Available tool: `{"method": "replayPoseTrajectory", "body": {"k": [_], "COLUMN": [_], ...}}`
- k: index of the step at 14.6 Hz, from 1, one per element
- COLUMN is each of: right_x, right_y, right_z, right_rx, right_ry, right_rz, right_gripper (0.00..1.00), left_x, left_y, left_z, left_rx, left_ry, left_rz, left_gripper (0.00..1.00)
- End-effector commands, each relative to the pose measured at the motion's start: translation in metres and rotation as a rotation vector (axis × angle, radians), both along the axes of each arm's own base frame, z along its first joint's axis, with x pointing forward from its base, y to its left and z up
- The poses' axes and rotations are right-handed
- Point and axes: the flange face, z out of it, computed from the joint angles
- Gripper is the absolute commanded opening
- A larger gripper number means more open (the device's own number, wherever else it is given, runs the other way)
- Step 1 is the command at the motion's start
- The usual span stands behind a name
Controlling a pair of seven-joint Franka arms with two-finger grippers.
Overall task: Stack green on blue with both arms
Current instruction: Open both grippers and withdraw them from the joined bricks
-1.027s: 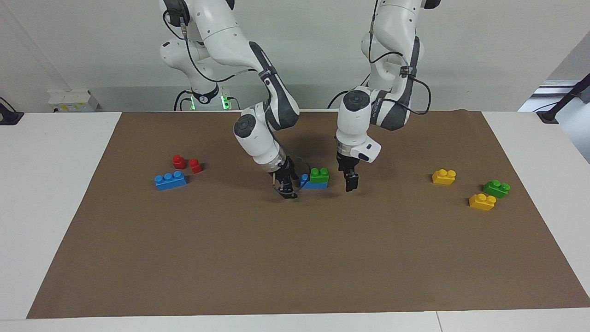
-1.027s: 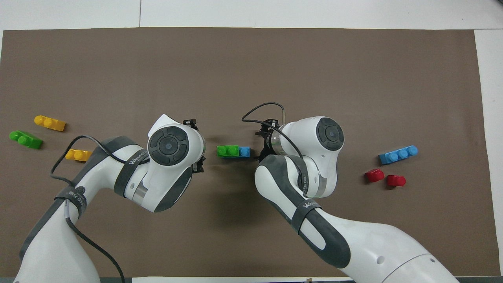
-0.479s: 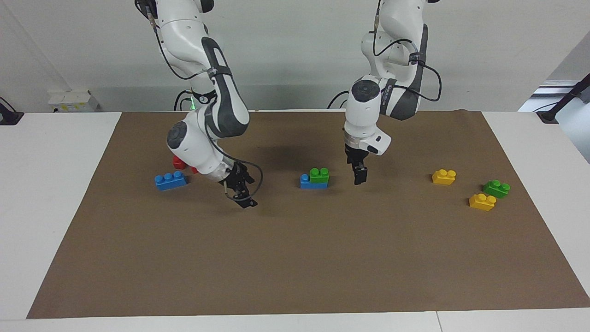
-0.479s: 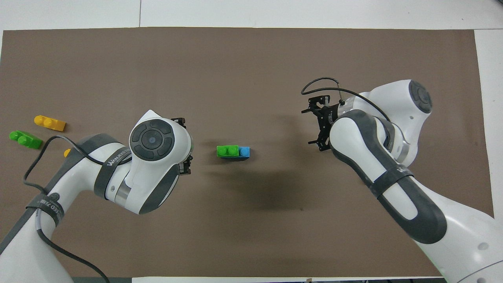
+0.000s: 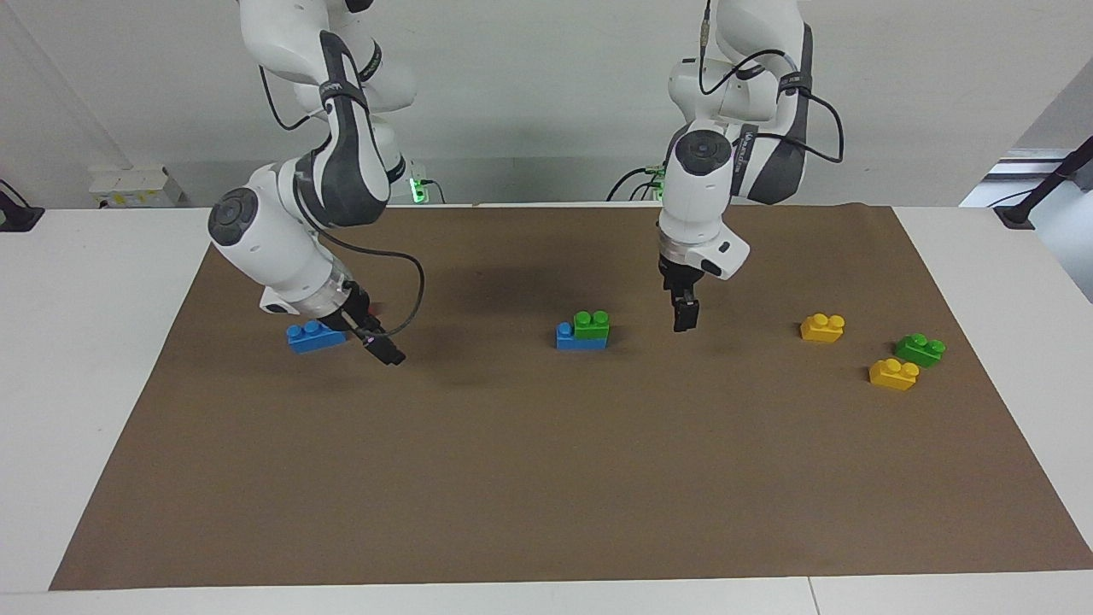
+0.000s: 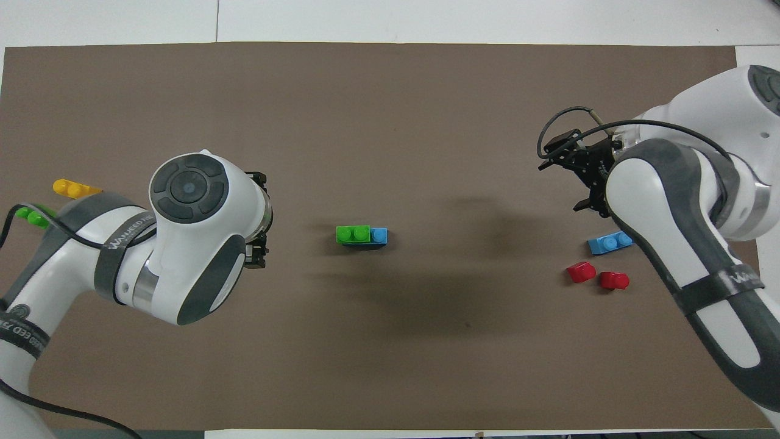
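Observation:
A green brick (image 5: 592, 324) sits stacked on a blue brick (image 5: 565, 336) at the middle of the brown mat; one blue stud stays uncovered. The stack also shows in the overhead view, green (image 6: 352, 233) on blue (image 6: 379, 235). My left gripper (image 5: 684, 318) hangs over the mat beside the stack, toward the left arm's end, apart from it and holding nothing. My right gripper (image 5: 389, 354) is raised over the mat beside a second blue brick (image 5: 314, 335), holding nothing. A second green brick (image 5: 920, 348) lies toward the left arm's end.
Two yellow bricks (image 5: 822, 327) (image 5: 893, 373) lie next to the second green brick. Two red blocks (image 6: 581, 272) (image 6: 614, 280) lie beside the second blue brick (image 6: 609, 242), nearer to the robots. The brown mat (image 5: 546, 478) covers the white table.
Both grippers have drawn away from the stack and risen: the right one toward the second blue brick, the left one a little toward the yellow bricks. The stack has not moved.

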Motion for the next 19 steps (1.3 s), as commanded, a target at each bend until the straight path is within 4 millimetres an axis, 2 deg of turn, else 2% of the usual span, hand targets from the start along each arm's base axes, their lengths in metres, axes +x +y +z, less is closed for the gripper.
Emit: {"method": "replayPoseTrajectory", "body": {"k": [1, 4, 7, 9, 12, 14, 15, 17, 19], "right_x": [-0.007, -0.020, -0.051, -0.069, -0.090, -0.095, -0.095, -0.094, -0.092], "right_y": [-0.017, -0.035, -0.043, -0.045, -0.054, -0.068, -0.071, -0.070, -0.064], "right_z": [0.046, 0.091, 0.141, 0.163, 0.185, 0.203, 0.206, 0.206, 0.207], "right_rx": [-0.072, -0.112, -0.114, -0.124, -0.109, -0.108, -0.107, -0.114, -0.148], "right_ry": [-0.029, -0.063, -0.076, -0.080, -0.083, -0.101, -0.103, -0.112, -0.120], "right_rz": [0.174, 0.373, 0.466, 0.543, 0.618, 0.645, 0.655, 0.655, 0.673], "right_gripper": [1.00, 1.00, 1.00, 1.00, 1.00, 1.00, 1.00, 1.00, 1.00], "left_x": [0.010, 0.023, 0.028, 0.027, 0.024, 0.022, 0.022, 0.021, 0.020], "left_y": [0.020, 0.047, 0.081, 0.107, 0.148, 0.176, 0.187, 0.198, 0.209], "left_z": [0.030, 0.052, 0.074, 0.091, 0.112, 0.124, 0.124, 0.136, 0.140], "left_rx": [-0.004, 0.001, -0.001, -0.003, -0.003, -0.001, -0.001, 0.001, 0.001], "left_ry": [0.038, 0.066, 0.071, 0.071, 0.070, 0.065, 0.076, 0.085, 0.111], "left_rz": [-0.056, -0.134, -0.239, -0.316, -0.439, -0.511, -0.544, -0.646, -0.835], "left_gripper": [1.00, 1.00, 1.00, 1.00, 1.00, 1.00, 1.00, 1.00, 1.00]}}
